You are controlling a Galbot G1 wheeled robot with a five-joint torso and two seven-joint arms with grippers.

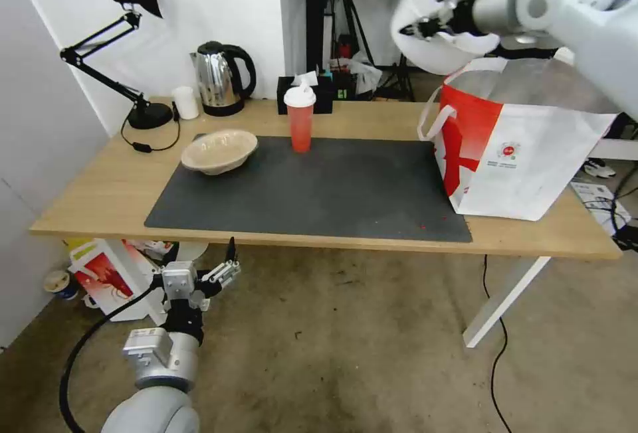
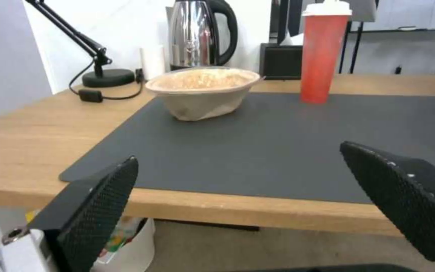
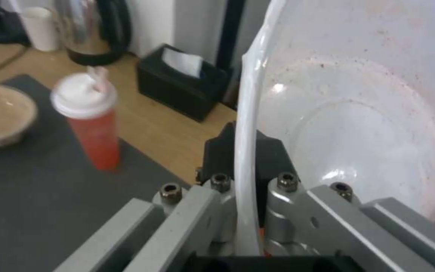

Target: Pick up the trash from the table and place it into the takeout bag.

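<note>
The right claw (image 1: 425, 21) is clenched on the rim of the large white bowl (image 1: 435, 48), holding it tipped on edge in the air above the open top of the takeout bag (image 1: 525, 147), which stands at the right end of the table (image 1: 100, 200). The red cup (image 1: 300, 121) and the beige pulp bowl (image 1: 219, 151) sit on the dark mat (image 1: 332, 187), well apart from that claw. The left claw (image 1: 222, 267) hangs released below the table's near edge.

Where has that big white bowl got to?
The right gripper holds the large white bowl by its rim, up in the air at the robot's right, above the takeout bag.
</note>
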